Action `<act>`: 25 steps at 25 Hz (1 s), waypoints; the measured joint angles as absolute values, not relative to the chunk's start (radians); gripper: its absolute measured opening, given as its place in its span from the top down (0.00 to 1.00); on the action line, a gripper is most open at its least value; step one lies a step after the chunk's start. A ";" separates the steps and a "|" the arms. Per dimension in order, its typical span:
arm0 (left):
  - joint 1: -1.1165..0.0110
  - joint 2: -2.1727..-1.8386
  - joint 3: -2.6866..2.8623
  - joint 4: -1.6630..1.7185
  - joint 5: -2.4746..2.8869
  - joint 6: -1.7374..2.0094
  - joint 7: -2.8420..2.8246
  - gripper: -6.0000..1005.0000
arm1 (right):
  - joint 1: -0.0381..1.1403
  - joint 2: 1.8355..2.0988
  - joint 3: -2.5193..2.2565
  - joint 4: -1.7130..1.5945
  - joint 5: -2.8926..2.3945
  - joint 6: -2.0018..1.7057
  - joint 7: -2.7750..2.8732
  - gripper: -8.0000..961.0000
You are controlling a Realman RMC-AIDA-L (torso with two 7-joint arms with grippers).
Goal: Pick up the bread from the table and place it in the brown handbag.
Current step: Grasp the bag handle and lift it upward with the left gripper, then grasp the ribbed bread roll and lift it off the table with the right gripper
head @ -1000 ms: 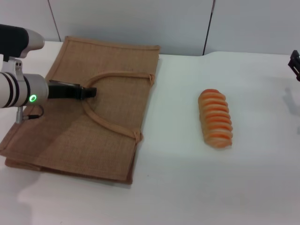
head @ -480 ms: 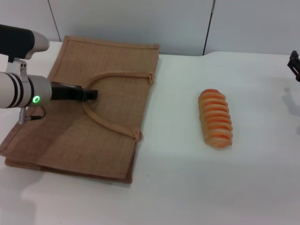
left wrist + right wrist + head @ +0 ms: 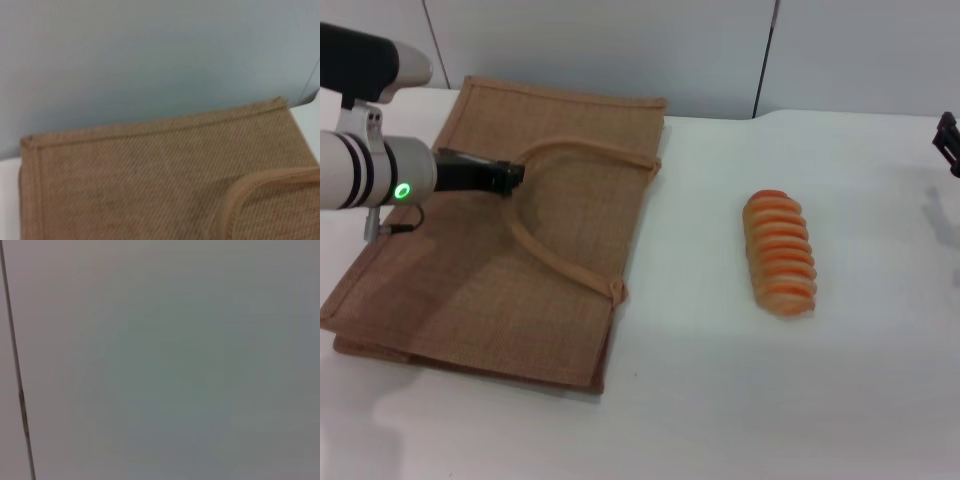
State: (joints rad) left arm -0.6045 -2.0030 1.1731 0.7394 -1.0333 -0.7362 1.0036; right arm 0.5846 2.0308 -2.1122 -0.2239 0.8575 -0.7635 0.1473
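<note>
The bread (image 3: 780, 253) lies on the white table (image 3: 740, 400) at the right middle, an oblong loaf of orange-crusted slices. The brown handbag (image 3: 500, 260) lies flat on the left side of the table. My left gripper (image 3: 510, 180) is over the bag's upper left and is closing on the bag's strap handle (image 3: 560, 262), drawing the loop up and back. The left wrist view shows the bag's woven cloth (image 3: 150, 170) and a piece of the strap (image 3: 250, 192). My right gripper (image 3: 948, 142) is parked at the far right edge, well away from the bread.
A pale wall (image 3: 620, 45) stands right behind the table's far edge. The right wrist view holds only this wall (image 3: 175, 365). Bare tabletop lies between the bag and the bread and in front of both.
My left gripper has moved back and a little up with the strap handle, stretching the loop and tugging the bag's upper layer. The bread and right arm have not moved.
</note>
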 joint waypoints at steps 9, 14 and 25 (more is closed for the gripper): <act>-0.598 -1.991 1.163 0.972 -0.965 -0.896 0.945 0.88 | 0.587 2.029 -2.123 -0.228 0.847 -0.749 0.139 0.14; -0.593 -1.969 1.155 1.234 -0.834 -1.043 0.792 0.87 | 0.586 2.031 -2.165 -0.261 0.841 -0.729 0.145 0.14; -0.621 -1.962 0.988 1.578 -0.791 -1.326 0.721 0.87 | 0.572 2.012 -2.205 -0.534 0.717 -0.478 0.142 0.14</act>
State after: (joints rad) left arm -0.6212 -1.9624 0.9879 1.5776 -0.7915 -1.3265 0.7205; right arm 0.5723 2.0118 -2.2047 -0.5338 0.7169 -0.4779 0.1424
